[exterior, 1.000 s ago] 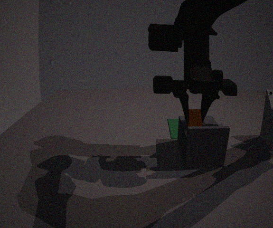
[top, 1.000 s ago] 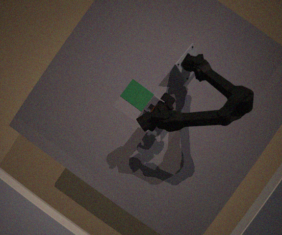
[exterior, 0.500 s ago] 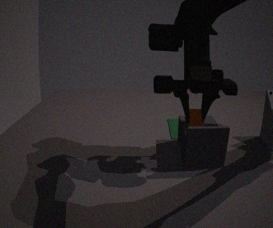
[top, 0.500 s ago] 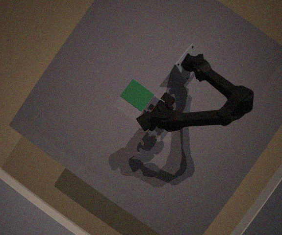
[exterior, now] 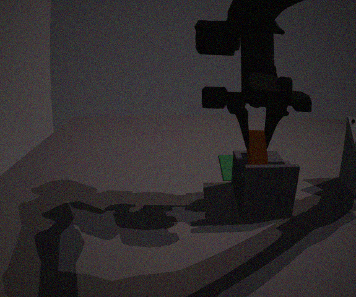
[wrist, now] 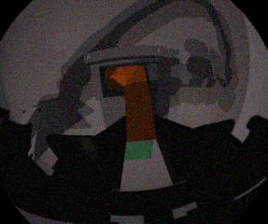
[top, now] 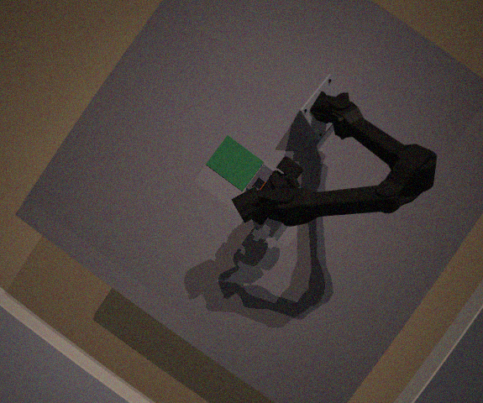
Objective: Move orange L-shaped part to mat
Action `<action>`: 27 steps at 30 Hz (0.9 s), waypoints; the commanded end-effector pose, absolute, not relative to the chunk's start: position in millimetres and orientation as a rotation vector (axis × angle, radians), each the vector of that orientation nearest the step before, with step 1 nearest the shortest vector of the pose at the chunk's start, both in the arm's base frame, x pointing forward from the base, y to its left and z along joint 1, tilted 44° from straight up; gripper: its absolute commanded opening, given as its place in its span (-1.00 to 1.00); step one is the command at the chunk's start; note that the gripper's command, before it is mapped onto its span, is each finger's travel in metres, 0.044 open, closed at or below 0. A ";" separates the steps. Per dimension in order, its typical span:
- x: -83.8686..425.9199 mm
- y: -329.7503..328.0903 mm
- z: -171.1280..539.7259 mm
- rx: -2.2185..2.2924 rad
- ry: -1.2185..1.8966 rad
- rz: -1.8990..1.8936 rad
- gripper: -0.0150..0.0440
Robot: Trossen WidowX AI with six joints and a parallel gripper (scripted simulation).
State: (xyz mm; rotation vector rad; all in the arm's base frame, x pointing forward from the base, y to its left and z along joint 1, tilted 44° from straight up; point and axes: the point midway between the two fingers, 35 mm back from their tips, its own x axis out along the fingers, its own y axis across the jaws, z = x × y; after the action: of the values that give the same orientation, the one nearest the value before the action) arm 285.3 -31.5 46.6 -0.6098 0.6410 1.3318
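Note:
The orange part (top: 262,185) (exterior: 257,146) (wrist: 140,112) stands up out of the pocket of the grey tray (exterior: 270,192) (wrist: 124,55), its raised end well above the rim. Its L-shaped end shows at or in the pocket in the wrist view; in the exterior view its bottom is hidden behind the tray's near wall. My gripper (exterior: 257,148) (wrist: 139,119) points down over the tray and is shut on the part, one finger against each side. The green mat (top: 234,162) (exterior: 226,166) (wrist: 139,150) lies beside the tray, with nothing on it.
The grey mounting bracket (top: 316,93) (exterior: 350,166) at the arm's base stands to the right of the tray. The arm reaches over the tray and hides much of it in the top view. Dark arm shadows fall across the table.

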 end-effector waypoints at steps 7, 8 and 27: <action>285.6 -43.3 59.4 -0.619 0.637 1.327 -0.49; 285.3 -44.3 60.5 -0.619 0.637 1.327 -0.49; 281.3 -65.1 82.7 -0.619 0.639 1.327 -0.49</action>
State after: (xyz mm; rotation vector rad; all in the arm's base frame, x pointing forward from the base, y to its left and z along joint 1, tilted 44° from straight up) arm 280.1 -60.0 78.6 -0.6060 0.6388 1.3312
